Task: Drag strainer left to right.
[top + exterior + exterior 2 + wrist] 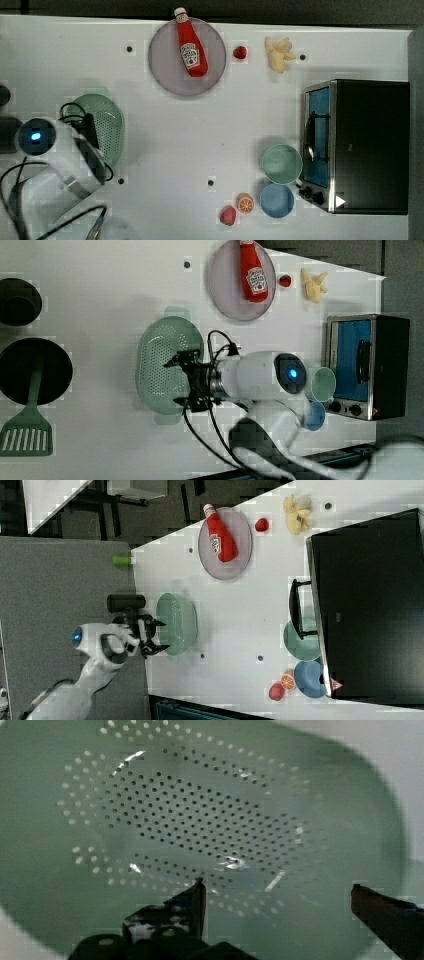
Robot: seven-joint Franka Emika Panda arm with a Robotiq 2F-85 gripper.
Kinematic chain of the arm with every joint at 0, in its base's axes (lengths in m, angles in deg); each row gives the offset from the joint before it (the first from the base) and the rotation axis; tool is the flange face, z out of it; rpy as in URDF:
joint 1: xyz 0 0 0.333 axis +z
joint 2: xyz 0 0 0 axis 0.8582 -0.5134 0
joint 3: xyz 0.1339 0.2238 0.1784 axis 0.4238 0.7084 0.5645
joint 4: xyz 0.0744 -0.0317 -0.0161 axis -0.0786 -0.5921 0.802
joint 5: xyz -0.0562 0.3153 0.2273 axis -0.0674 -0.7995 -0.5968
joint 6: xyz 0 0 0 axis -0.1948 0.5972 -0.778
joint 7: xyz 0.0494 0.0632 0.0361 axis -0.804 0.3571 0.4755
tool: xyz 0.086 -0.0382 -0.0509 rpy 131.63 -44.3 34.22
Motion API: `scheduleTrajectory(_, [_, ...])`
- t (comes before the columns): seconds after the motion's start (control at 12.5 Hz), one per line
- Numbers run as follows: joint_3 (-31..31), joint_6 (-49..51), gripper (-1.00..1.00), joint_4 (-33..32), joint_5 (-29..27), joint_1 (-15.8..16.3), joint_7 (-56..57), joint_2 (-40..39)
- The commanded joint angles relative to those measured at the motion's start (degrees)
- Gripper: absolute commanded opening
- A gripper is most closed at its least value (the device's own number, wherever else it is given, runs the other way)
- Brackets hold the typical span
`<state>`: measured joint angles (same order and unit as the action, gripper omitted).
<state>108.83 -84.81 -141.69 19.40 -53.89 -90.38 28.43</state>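
Note:
The strainer (113,122) is a pale mint-green oval colander with a dotted bottom, standing at the top view's left side of the white table. My gripper (100,148) hangs over its near rim, open, with nothing between the fingers. In the left view the two dark fingers (181,360) spread across the strainer's (162,362) right rim, with the gripper (183,381) midway. The right view has the gripper (155,635) at the strainer's (181,620) left edge. In the wrist view the holed bottom of the strainer (200,820) lies just beyond the open gripper (277,897).
A ketchup bottle (191,46) lies on a grey plate (165,75) at the back. A toaster oven (367,145) stands at the top view's right, with a mint bowl (282,163), blue bowl (277,200), orange slice (245,203) and strawberry (228,215) beside it.

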Motion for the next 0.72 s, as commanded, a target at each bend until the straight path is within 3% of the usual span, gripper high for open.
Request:
scheduleTrajectory(0.08, [-4.4, -5.1, 1.0, 0.6, -0.1, -0.4, -3.6, -4.9])
scheduleTrajectory(0.4, [-8.5, -6.2, 1.0, -0.3, 1.2, 1.7, -3.6, -6.6])
scheduleTrajectory(0.72, [-11.4, -6.7, 1.0, -2.4, 1.2, 1.6, -3.6, -5.6])
